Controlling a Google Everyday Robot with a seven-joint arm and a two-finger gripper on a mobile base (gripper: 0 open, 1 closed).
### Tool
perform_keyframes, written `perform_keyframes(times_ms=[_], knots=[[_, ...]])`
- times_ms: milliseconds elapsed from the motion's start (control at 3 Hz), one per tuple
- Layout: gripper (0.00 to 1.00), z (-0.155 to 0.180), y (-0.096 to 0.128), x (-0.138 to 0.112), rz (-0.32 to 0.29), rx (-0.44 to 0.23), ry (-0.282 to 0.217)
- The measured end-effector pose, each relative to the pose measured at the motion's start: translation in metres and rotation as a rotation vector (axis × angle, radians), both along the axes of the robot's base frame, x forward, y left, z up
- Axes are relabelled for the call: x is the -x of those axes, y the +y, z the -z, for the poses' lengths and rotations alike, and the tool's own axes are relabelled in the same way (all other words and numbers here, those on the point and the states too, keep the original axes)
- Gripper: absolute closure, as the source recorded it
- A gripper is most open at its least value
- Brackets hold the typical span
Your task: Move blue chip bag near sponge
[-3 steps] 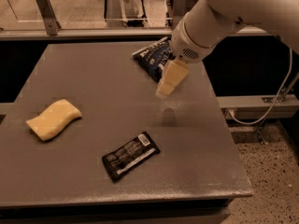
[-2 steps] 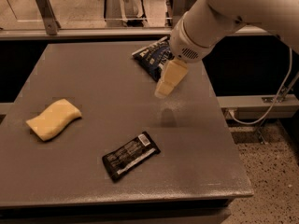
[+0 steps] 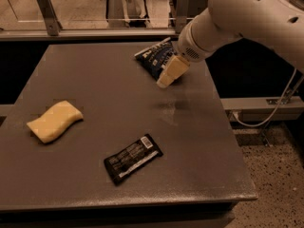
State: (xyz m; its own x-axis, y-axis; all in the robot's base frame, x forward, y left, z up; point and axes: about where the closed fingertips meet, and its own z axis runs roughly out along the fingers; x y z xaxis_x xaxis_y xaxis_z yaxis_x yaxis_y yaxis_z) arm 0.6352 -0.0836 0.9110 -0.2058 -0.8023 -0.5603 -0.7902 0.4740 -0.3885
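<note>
The blue chip bag (image 3: 153,59) lies at the far middle-right of the dark table (image 3: 95,80), partly hidden behind the arm. My gripper (image 3: 169,74) hangs over the bag's near right edge, at or just above it; contact cannot be told. The pale yellow sponge (image 3: 54,121) lies at the table's left side, far from the bag and the gripper.
A flat black bar wrapper (image 3: 133,158) with a white barcode lies at the near middle of the table. The table's right edge drops to a speckled floor (image 3: 275,175) with a cable. A railing and glass run behind the far edge.
My gripper has moved a little back and down toward the blue chip bag. The bag, sponge and wrapper have not moved.
</note>
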Motion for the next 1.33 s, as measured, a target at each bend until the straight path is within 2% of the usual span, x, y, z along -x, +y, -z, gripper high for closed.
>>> perform_keyframes(times_ms=[333, 667, 1000, 1333], knots=[[0.18, 0.021, 0.001, -0.023, 0.064, -0.05, 0.008], [0.41, 0.038, 0.004, -0.037, 0.088, -0.088, 0.026], [0.65, 0.053, 0.008, -0.044, 0.09, -0.124, 0.048], [0.88, 0.047, 0.011, -0.042, 0.077, -0.182, 0.033]])
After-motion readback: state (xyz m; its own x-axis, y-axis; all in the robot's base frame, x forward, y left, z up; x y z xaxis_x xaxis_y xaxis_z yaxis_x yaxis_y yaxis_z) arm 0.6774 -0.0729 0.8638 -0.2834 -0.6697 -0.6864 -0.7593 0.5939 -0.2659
